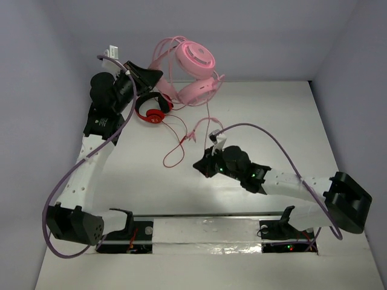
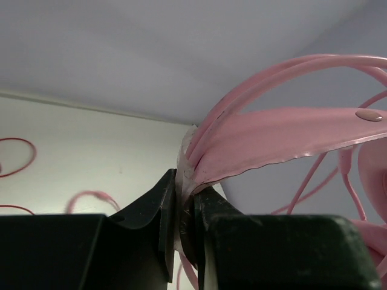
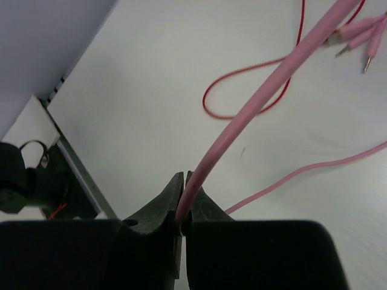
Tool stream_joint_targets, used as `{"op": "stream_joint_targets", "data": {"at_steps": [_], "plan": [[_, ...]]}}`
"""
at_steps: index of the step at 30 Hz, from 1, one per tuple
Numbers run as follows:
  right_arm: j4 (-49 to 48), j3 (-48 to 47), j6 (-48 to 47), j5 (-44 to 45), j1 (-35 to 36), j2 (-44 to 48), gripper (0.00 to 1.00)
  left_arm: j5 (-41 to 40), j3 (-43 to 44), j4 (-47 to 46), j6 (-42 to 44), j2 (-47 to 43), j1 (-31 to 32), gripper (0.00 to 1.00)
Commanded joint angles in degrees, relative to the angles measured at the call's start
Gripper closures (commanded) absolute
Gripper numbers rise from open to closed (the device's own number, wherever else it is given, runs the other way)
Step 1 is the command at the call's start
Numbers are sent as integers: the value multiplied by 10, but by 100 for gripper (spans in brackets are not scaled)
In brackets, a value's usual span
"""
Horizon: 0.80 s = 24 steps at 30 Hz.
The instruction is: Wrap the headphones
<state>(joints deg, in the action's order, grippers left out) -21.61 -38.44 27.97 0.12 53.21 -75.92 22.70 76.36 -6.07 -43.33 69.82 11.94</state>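
Observation:
The pale-pink headphones (image 1: pixel 195 67) are held up at the back of the table, cups toward the right. My left gripper (image 1: pixel 158 76) is shut on the middle of their pink headband (image 2: pixel 284 136); in the left wrist view the left gripper (image 2: pixel 184 202) pinches the band between its jaws. The thin pink cable (image 1: pixel 208 118) runs down from the cups toward my right gripper (image 1: pixel 203 165). In the right wrist view the right gripper (image 3: pixel 184 208) is shut on the pink cable (image 3: pixel 254 103). The cable's pink plugs (image 3: pixel 357 36) lie on the table beyond.
Smaller red-and-black headphones (image 1: pixel 153 109) lie just below the left gripper, with their red cable (image 1: pixel 175 151) looping toward the table's middle; the red cable also shows in the right wrist view (image 3: pixel 242 90). Walls close in at the back and left. The arm bases (image 1: pixel 205 232) sit at the near edge.

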Motion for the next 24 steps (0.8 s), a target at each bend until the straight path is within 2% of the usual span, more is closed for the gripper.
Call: {"op": "stream_joint_targets", "data": {"at_steps": [1,7,9,12,14,15,17,22,24], "plan": [[108,9,22,60,36,30,100,-92,7,-83,-50,-4,-19,100],[151,7,21,60,64,38,100,8,7,-139,-146,49,-53,100],[165,-1,14,61,72,31,100,15,-5,-150,-164,56,-54,100],[204,-26,4,73,100,31,100,-26,-4,-123,-113,59,-54,100],[249,-50,-2,88,116,45,100,-93,-14,-90,-80,51,-54,100],[261,-58,-5,88,122,49,100,-93,-23,-90,-70,46,-54,100],[301,-87,-11,88,136,59,100,-167,-46,-82,-42,36,-54,100],[388,-153,-19,109,167,51,100,-277,-73,-71,5,38,-23,100],[410,-184,-22,112,179,39,100,-287,-82,-70,11,51,-4,100]]}}
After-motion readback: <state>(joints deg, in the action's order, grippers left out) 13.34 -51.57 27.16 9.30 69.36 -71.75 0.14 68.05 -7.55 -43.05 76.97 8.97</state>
